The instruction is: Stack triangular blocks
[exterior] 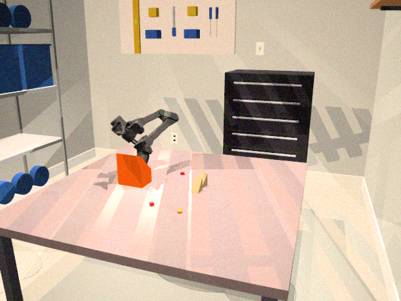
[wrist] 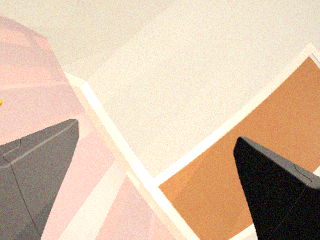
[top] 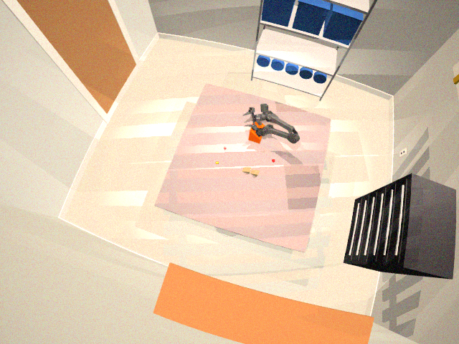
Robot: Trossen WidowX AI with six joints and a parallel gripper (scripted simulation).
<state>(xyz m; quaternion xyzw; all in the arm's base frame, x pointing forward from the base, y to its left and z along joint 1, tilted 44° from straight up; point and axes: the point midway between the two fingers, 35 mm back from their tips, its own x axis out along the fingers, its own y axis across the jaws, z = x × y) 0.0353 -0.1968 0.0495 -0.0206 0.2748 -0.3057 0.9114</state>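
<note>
Triangular blocks (exterior: 198, 182), two tan wedges touching each other mid-table, lie well apart from your gripper (exterior: 120, 126), which hangs wide open and empty above the table's left side, left of the orange block (exterior: 132, 170), so reach back toward table centre.

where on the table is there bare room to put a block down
Bare stretches: the near half of the table, in front of the small red cube and yellow cube, and the right side beyond the two tan wedges. It is crowded at the far left, around the orange block and the arm, whose open hand is raised.
</note>
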